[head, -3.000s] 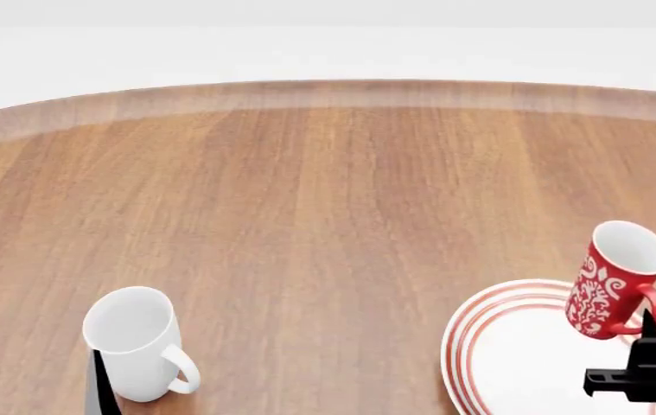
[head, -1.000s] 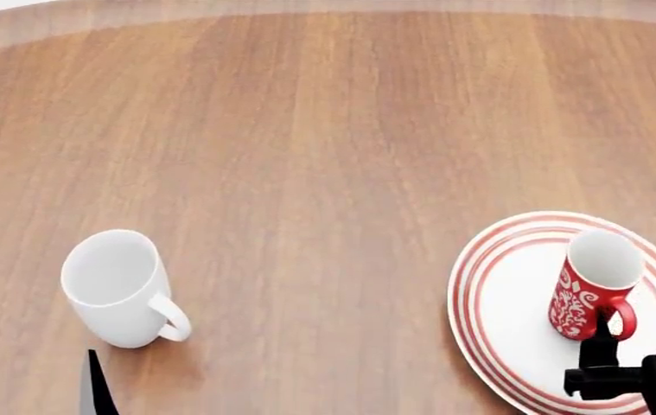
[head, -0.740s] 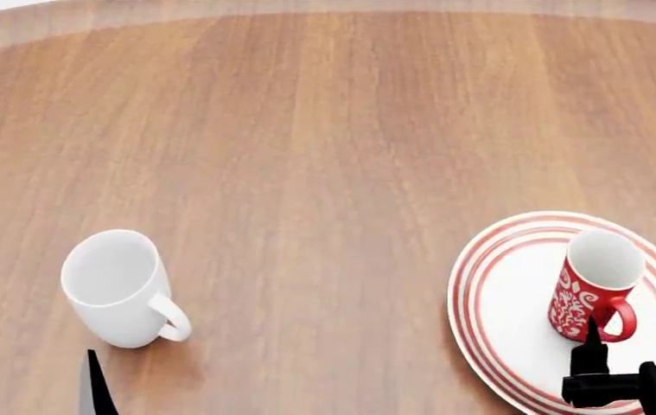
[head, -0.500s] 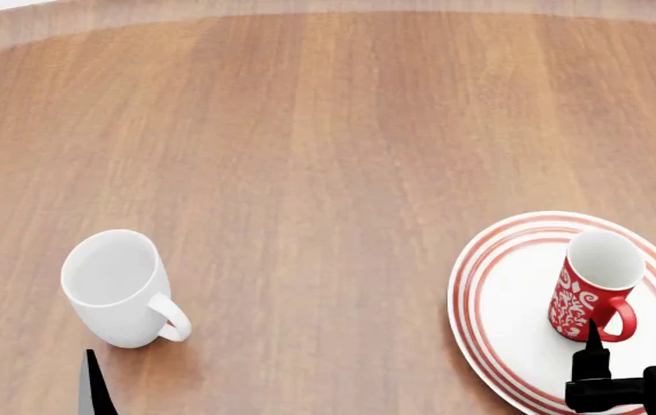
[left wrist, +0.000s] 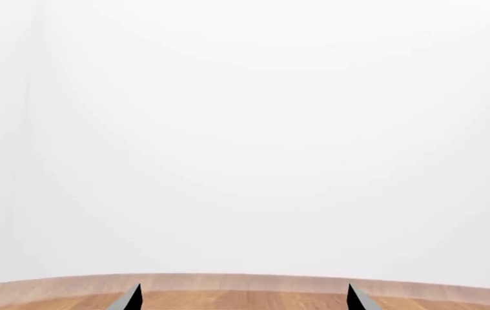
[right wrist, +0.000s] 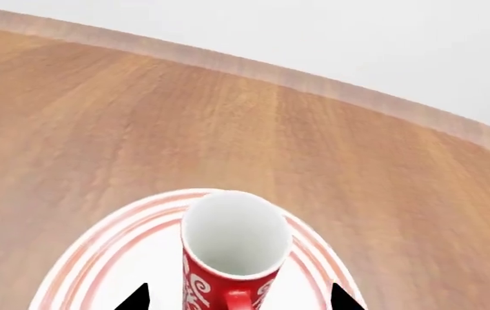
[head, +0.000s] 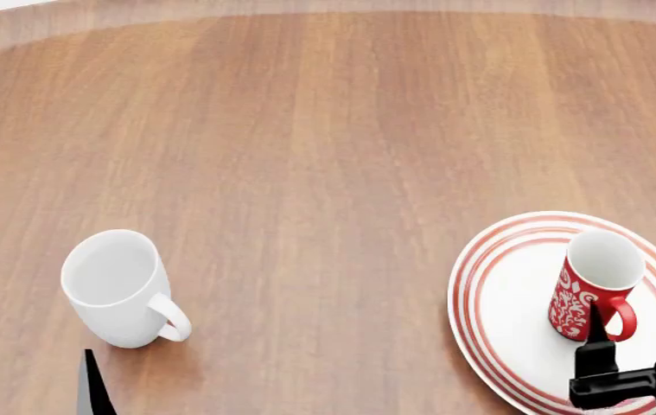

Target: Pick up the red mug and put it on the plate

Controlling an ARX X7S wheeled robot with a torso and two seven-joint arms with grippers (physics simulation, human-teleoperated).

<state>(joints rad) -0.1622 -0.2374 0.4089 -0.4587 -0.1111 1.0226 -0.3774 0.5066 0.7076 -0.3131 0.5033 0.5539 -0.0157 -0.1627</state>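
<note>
The red mug (head: 590, 290) with its white pattern stands upright on the plate (head: 500, 303), handle turned toward me. My right gripper (head: 642, 333) is open just behind the handle, and its fingers touch nothing. In the right wrist view the red mug (right wrist: 232, 248) rises between the two dark fingertips (right wrist: 137, 298) of the right gripper (right wrist: 237, 299), with white plate (right wrist: 98, 258) showing on both sides. My left gripper (head: 26, 389) is open and empty at the near left. In the left wrist view the left gripper (left wrist: 243, 298) shows only its tips over the wood.
A plain white mug (head: 117, 290) stands upright at the near left, just beyond the left gripper's fingers. The round wooden table (head: 328, 130) stretches away to its far rim (head: 304, 7). The plate lies close to the table's near right side.
Three seconds ago the red mug hung tilted in the right gripper over the plate. Now it stands free on the plate. Over the last second the open right gripper rose slightly.
</note>
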